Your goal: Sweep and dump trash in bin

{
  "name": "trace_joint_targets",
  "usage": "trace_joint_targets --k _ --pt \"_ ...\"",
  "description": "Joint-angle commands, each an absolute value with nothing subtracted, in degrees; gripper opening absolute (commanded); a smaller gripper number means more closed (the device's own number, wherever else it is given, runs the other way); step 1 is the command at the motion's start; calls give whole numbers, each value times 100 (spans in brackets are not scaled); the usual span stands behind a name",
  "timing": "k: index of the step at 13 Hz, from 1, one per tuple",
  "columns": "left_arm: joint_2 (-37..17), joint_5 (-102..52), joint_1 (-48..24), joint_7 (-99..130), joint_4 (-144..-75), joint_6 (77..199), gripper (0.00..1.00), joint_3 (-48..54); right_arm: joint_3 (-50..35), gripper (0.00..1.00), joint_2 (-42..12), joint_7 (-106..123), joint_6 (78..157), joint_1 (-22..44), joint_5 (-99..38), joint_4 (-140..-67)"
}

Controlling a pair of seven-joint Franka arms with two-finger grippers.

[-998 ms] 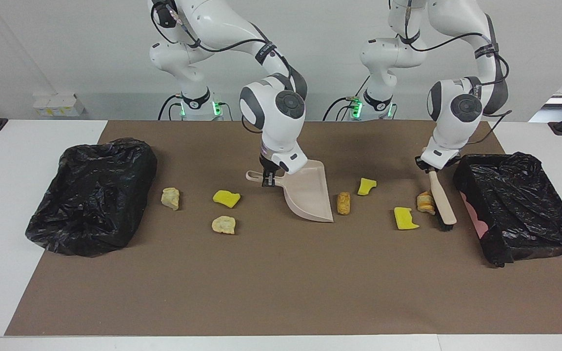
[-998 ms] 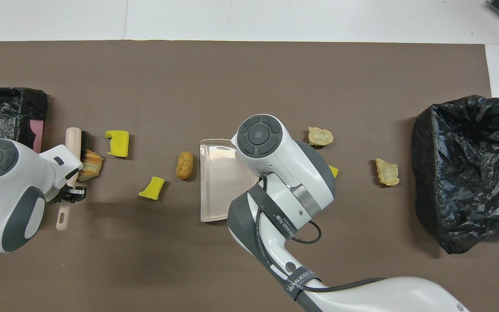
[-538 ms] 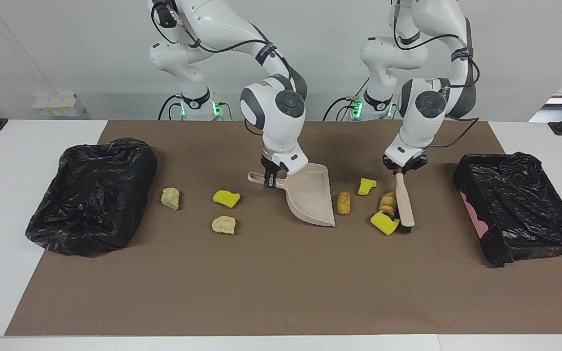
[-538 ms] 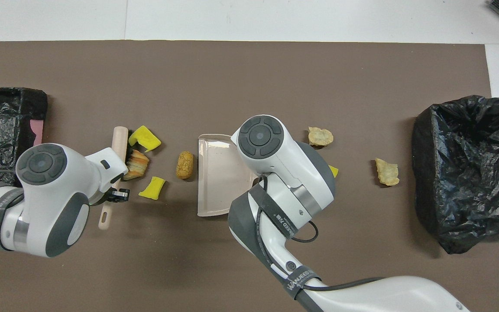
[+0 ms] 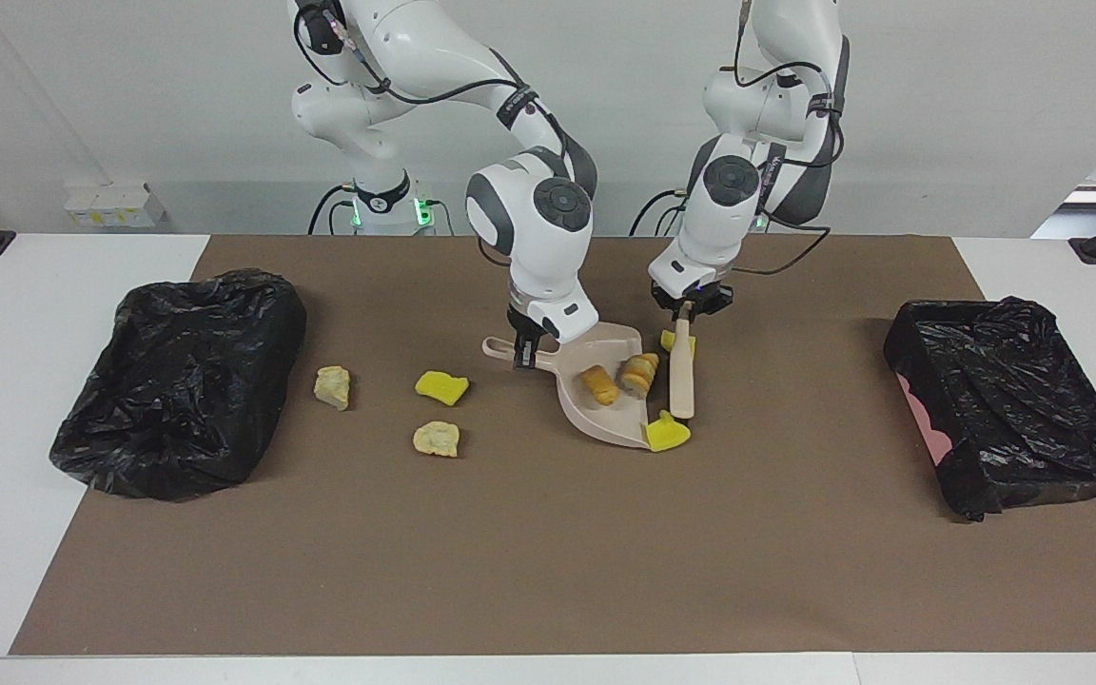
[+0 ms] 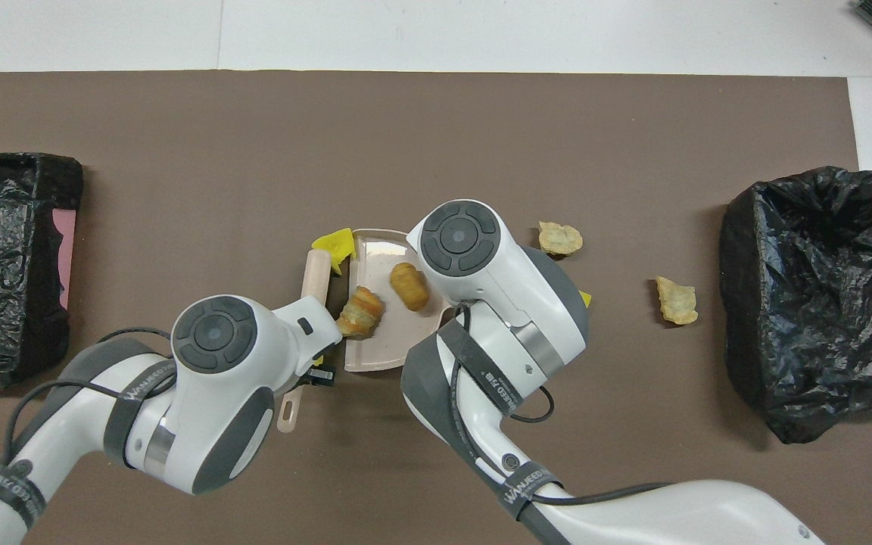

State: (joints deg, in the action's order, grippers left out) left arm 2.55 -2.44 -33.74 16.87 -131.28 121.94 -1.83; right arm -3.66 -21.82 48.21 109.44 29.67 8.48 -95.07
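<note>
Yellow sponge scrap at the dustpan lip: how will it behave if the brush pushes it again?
Probably very light and soft: the small yellow sponge scrap sits at the lip of the beige plastic dustpan, partly off it. It may tumble or skid sideways rather than slide in. Its irregular, flat-sided cut suggests it won't roll far, unlike the rounded tan bread-like lump already inside the pan.

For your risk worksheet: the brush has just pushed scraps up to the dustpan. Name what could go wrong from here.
1. A yellow scrap sits at the dustpan lip, not inside; lifting now would probably leave it on the mat.
2. Two brown lumps lie loose in the pan; tilting it on the way to a bin could roll them out.
3. Three pieces lie beside the pan's handle end, away from the brush, and may be missed.
</note>
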Motion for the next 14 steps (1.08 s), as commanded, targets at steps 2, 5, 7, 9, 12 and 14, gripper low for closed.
trace_joint_targets --k 2,5,7,9,12,14 --pt "282 -334 -4015 2476 -12746 12191 0 -272 -413 0 -2127 4632 11118 2909 800 -9606" --pt "491 -352 -3955 2540 -12368 11622 0 -290 -413 0 -2136 4667 11057 2865 809 -9606" --pt "650 -352 -3946 2549 -12366 10945 0 -334 -413 0 -2136 4693 11039 2865 809 -9606" --pt "764 -360 -3589 2767 -12462 10435 0 -352 -413 0 -2127 4711 11030 2865 809 -9606" --pt "1036 -290 -3095 3295 -12997 10528 0 -352 -413 0 -2127 4702 11021 2874 809 -9615" --pt "1308 -273 -2953 3977 -13480 10643 0 -352 -413 0 -2118 4693 10995 2883 809 -9615"
